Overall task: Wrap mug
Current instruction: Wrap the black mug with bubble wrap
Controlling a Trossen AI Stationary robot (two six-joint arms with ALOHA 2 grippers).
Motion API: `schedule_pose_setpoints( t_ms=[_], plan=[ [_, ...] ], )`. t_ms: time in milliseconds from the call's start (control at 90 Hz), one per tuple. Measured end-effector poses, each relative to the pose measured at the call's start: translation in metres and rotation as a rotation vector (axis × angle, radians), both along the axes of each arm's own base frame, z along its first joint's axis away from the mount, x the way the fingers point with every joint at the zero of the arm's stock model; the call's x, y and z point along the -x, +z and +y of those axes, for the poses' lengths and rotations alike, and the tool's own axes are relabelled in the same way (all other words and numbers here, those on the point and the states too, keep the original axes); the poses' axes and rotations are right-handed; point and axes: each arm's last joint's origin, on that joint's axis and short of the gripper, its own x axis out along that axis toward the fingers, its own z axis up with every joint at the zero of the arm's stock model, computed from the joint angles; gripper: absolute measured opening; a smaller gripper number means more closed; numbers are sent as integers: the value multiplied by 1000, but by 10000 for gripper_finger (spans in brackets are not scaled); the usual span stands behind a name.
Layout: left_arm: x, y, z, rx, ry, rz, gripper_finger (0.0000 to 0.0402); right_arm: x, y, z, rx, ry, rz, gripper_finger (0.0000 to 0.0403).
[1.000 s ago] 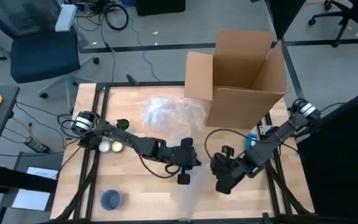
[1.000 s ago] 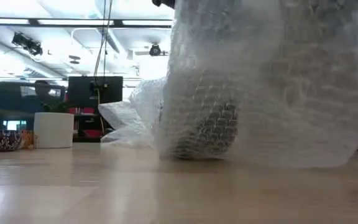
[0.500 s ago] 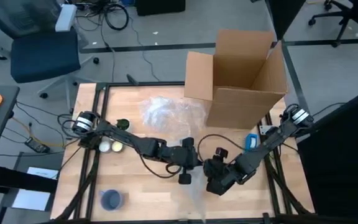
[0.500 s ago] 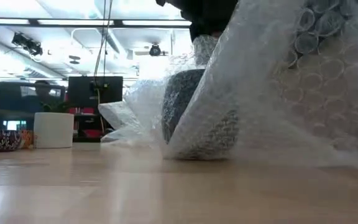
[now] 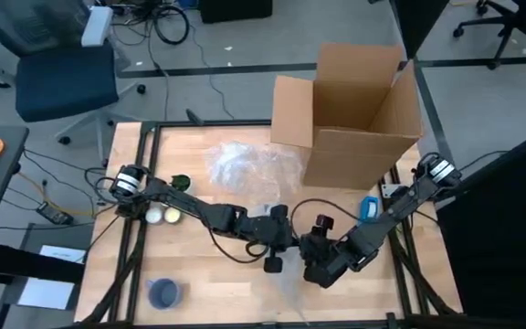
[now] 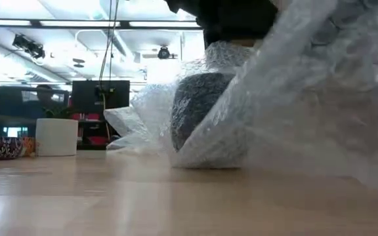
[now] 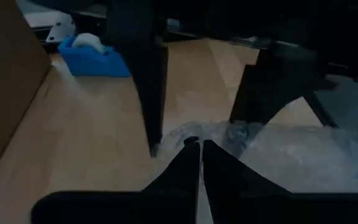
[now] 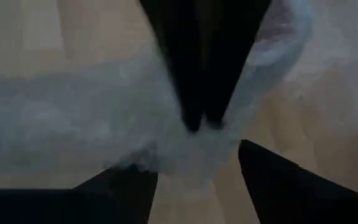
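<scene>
Wooden bench (image 5: 199, 274) carried both arms stretched low to its middle: left gripper (image 5: 279, 239) pinched shut on bubble wrap (image 6: 307, 98), right gripper (image 5: 316, 263) spread open beside it, mug (image 6: 202, 108) half-covered between.

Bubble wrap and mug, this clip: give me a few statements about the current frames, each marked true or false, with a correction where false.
1. The dark mug stands on the table partly covered by bubble wrap. True.
2. The cardboard box is closed and taped. False: its flaps stand open.
3. The left gripper has its fingers spread wide apart. False: the fingers are shut together at the bubble wrap.
4. A blue tape dispenser lies near the box on the right arm's side. True.
5. The right gripper waits at the table's far edge beside the box. False: it is near the table's middle, close to the left gripper.
</scene>
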Motion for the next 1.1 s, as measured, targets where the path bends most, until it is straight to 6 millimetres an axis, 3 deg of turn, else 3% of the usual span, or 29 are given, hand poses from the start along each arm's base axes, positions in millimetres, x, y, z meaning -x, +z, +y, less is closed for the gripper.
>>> schedule_pose_setpoints(
  t_ms=[344, 833, 1100],
  plan=[
    [1, -2, 0, -6, 0, 23, 0, 1, 3, 1, -10, 27, -4, 9],
    [0, 9, 0, -97, -41, 50, 23, 0, 3, 2, -16, 32, -7, 0],
    [5, 43, 3, -247, -27, 233, 35, 0, 3, 2, -16, 32, -5, 0]
  ],
)
